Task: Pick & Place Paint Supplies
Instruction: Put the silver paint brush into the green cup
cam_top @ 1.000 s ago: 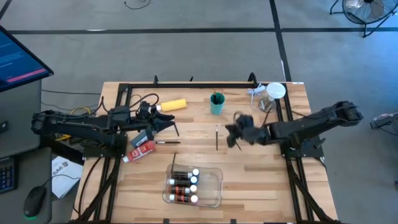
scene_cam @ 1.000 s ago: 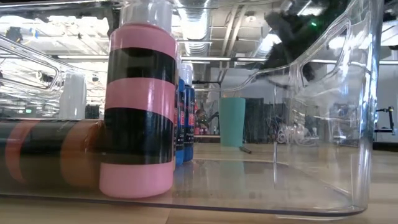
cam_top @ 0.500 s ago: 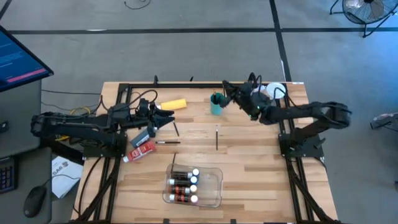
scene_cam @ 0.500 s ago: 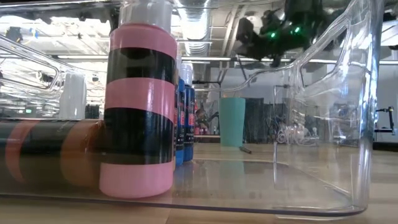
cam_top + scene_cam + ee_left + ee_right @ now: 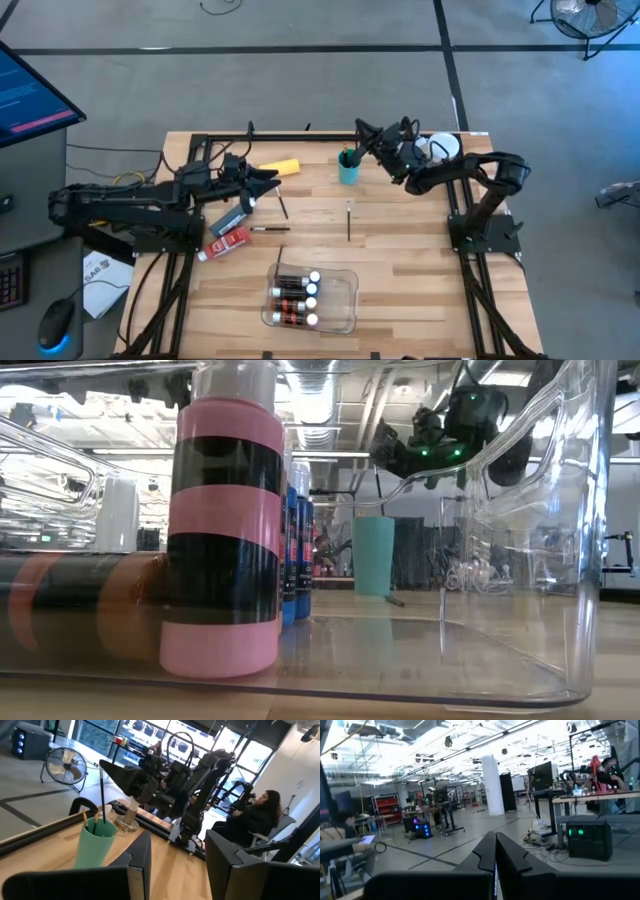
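Right gripper [image 5: 362,129] (brush-pinching) above teal cup [image 5: 348,169]

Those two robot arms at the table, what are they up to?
They are tidying paint supplies. The right gripper is shut on a thin paint brush, holding it upright over the teal cup at the back of the table. The left gripper hovers empty near the yellow bottle. Several small paint bottles already lie in the clear tray at the front.
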Available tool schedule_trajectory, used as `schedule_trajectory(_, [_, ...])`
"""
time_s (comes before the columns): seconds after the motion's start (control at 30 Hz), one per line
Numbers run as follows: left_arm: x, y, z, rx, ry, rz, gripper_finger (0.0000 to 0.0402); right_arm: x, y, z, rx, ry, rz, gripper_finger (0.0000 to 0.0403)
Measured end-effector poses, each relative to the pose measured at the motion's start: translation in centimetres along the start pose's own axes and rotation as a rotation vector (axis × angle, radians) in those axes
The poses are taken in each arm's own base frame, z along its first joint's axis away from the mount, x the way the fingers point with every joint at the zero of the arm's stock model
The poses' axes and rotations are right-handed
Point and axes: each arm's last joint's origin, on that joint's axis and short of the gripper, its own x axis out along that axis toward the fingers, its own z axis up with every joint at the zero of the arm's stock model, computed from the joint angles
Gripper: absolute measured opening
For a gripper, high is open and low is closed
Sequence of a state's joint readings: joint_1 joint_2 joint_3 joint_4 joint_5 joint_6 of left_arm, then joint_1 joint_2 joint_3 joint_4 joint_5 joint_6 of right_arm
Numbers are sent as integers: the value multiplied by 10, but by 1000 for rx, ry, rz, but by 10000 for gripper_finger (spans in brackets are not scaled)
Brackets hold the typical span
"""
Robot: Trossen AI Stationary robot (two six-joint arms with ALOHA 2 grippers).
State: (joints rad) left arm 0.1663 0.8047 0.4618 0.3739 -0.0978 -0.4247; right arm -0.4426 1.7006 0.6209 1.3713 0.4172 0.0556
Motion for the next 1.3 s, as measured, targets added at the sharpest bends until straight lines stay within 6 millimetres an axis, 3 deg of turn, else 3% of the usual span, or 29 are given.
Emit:
schedule_trajectory(0.33, [0,4,0,32,7,26,92,-6,15,-5,-114,28,56,0])
schedule_trajectory(0.67, [0,6,-4,54,50,45,92,-8,10,-35,-91,-5,17,0])
schedule_trajectory(0.87, [0,8,-8,66,88,61,92,-11,14,-41,-91,8,-6,4])
schedule_trajectory(1.0, [0,8,-8,84,89,61,92,-12,16,-42,-97,20,-35,28])
schedule_trajectory(1.3, [0,8,-8,91,88,61,92,-17,25,-40,-86,17,-60,121])
